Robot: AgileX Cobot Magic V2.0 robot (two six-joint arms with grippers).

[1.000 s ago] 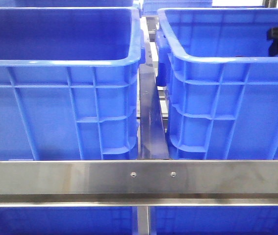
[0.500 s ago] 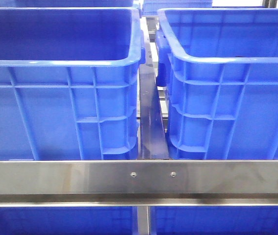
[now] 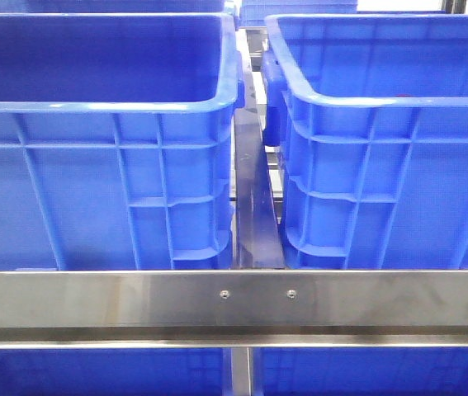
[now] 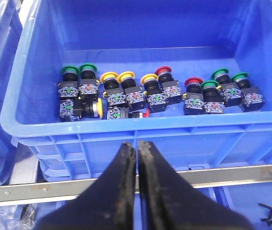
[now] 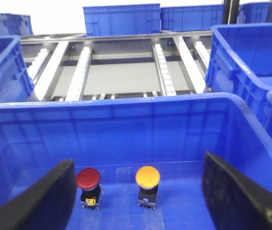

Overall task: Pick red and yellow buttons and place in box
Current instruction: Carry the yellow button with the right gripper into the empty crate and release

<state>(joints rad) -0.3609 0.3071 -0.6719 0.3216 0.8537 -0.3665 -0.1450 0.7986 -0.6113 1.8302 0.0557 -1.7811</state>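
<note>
In the left wrist view a blue bin (image 4: 126, 127) holds several push buttons in a row: yellow ones (image 4: 110, 78), red ones (image 4: 163, 72) and green ones (image 4: 70, 72). My left gripper (image 4: 136, 146) is shut and empty, outside this bin by its near wall. In the right wrist view a red button (image 5: 88, 178) and a yellow button (image 5: 147, 176) stand upright, side by side, on the floor of a blue box (image 5: 126, 120). My right gripper (image 5: 138, 163) is open and empty above that box, its fingers (image 5: 44, 201) either side of the two buttons. Neither gripper shows in the front view.
The front view shows two tall blue bins, left (image 3: 101, 107) and right (image 3: 366, 103), with a narrow gap between them and a steel rail (image 3: 234, 297) in front. More blue bins (image 5: 121, 19) and a roller conveyor (image 5: 164, 67) lie beyond the box.
A black part of the right arm that showed over the right bin at the front view's right edge earlier has left that view. The bins have not moved.
</note>
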